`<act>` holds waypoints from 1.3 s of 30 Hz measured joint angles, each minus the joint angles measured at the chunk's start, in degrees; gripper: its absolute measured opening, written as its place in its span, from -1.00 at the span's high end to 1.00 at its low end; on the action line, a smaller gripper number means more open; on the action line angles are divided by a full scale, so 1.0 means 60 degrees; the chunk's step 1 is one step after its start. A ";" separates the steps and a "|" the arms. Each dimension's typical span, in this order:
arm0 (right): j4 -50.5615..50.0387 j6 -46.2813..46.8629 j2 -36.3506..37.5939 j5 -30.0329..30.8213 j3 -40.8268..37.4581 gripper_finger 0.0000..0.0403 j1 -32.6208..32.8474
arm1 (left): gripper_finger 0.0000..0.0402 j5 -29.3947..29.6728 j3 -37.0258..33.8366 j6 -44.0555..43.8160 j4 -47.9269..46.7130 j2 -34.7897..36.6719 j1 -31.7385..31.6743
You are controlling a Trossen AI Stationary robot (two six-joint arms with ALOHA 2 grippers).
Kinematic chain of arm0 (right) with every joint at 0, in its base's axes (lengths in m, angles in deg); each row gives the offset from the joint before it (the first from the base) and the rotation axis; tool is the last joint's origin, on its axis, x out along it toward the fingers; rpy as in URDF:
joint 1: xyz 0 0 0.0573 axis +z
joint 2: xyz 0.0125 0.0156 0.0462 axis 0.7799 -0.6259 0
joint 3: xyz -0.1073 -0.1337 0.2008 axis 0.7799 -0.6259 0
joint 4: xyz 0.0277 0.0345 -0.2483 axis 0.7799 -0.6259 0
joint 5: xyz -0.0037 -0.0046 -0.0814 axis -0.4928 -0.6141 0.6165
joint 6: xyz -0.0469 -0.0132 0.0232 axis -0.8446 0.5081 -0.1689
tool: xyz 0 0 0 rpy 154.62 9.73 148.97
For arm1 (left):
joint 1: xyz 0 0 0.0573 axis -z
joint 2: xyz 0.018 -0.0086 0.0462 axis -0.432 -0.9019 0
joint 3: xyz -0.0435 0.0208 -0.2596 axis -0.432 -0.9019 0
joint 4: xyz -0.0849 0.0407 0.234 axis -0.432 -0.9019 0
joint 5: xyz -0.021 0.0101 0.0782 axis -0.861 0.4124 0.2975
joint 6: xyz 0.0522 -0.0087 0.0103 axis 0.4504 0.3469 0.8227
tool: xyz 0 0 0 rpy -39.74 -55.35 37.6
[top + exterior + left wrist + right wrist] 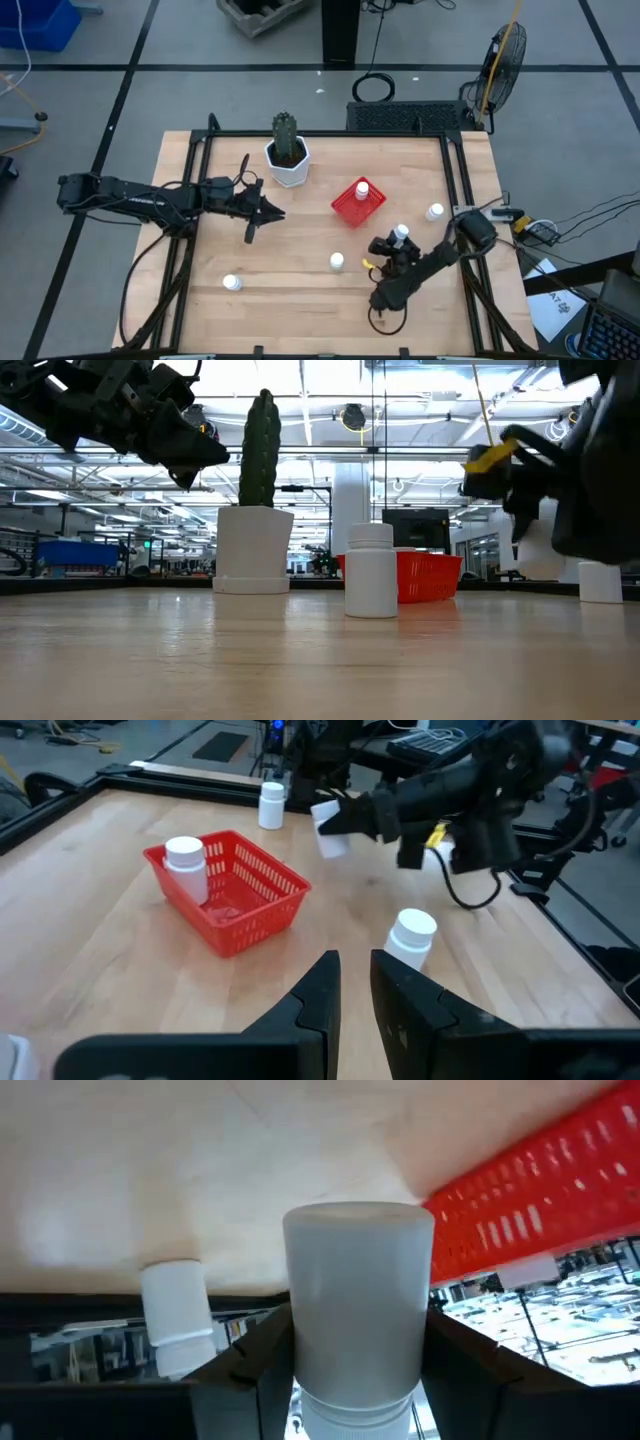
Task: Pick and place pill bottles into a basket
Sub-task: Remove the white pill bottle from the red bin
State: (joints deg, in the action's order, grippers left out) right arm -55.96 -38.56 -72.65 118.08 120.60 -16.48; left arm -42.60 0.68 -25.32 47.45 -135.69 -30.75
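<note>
From above, my right claw [398,243] grips a bottle [401,233] just off the near-right corner of the basket [358,201]. The basket lies up-table and to the left of that claw, and my right arm is far nearer to it than my left. My left claw [275,213] hangs over the boards left of the basket, below the cactus pot [288,163], clenched on nothing. I count five bottles: one in the basket [362,187], one held, one loose by the right rail [435,212], one at mid-table [338,262], one at near left [231,283]. There is one basket and one pot.

At table height, the mid-table bottle [371,572] stands upright in front of the basket [428,577], with the pot [250,550] to its left. My right arm hangs dark at the right edge.

From my left wrist, the basket [262,890] holds one upright bottle [186,867]. My right claw [340,818] carries its bottle [328,827] above the table beyond the basket, well tilted.

From my right wrist, the fingers [259,1363] pinch the bottle [358,1298] across its body, so its long axis runs across them. The basket's red wall [545,1202] lies close ahead.
</note>
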 joint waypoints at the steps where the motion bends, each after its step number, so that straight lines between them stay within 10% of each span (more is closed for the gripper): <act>1: 0.0018 0.0035 -0.0157 -0.0105 0.0000 0.18 0.0034 | 0.69 -0.0002 0.0000 -0.0001 0.0002 0.0000 0.0045; 14: 0.0237 -0.0896 -0.0705 -0.2947 -0.0009 0.16 0.0010 | 0.69 0.0023 0.0000 0.0232 0.0035 0.0000 0.0194; 39: 0.1012 0.0828 -0.0708 -0.3739 -0.0018 -0.10 -0.0194 | 0.69 0.0006 -0.0004 0.0222 0.0101 0.0000 0.0274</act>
State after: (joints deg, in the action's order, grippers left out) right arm -49.89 -33.59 -76.90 95.65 120.49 -17.65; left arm -42.56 0.65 -23.98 48.06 -135.69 -29.10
